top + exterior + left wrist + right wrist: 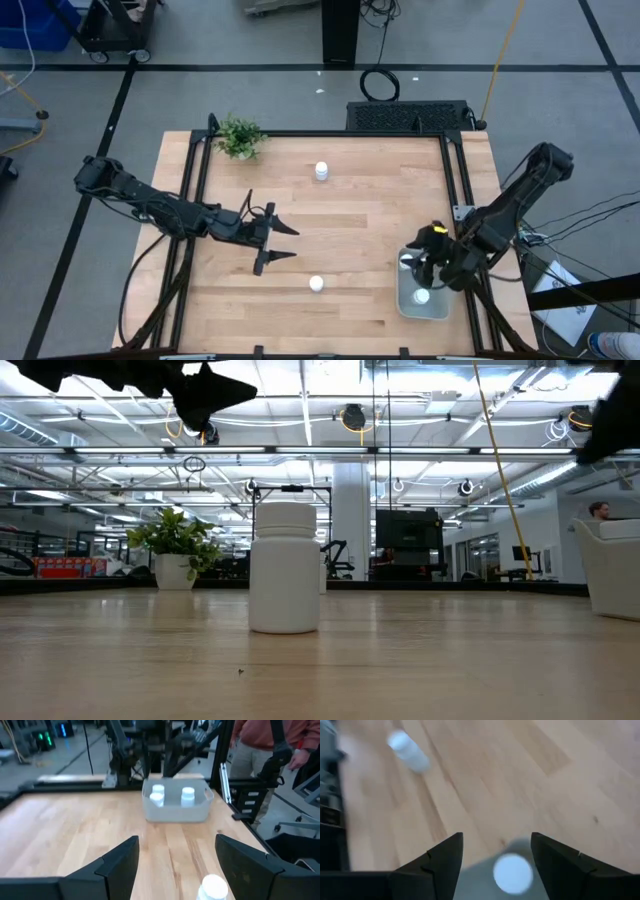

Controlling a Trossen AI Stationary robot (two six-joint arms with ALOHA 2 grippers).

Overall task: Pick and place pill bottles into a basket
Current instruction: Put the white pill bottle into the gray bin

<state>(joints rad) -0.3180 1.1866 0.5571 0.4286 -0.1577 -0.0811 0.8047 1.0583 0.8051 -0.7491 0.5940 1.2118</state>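
The pale basket (440,305) stands at the table's near right and also shows in the left wrist view (176,815). Two white pill bottles stand in it (187,794). One more bottle (316,284) stands on the table near the front edge and looms large in the low view (285,567). Another bottle (321,171) stands far back. My right gripper (428,258) hangs open over the basket's far end; a bottle cap (512,872) shows below, between its fingers. My left gripper (283,243) is open and empty above the table's middle left.
A small green potted plant (239,137) stands at the far left corner. A black frame rail (455,180) runs along the table's right side by the basket. A person in a red top (270,740) stands beyond the table's right edge.
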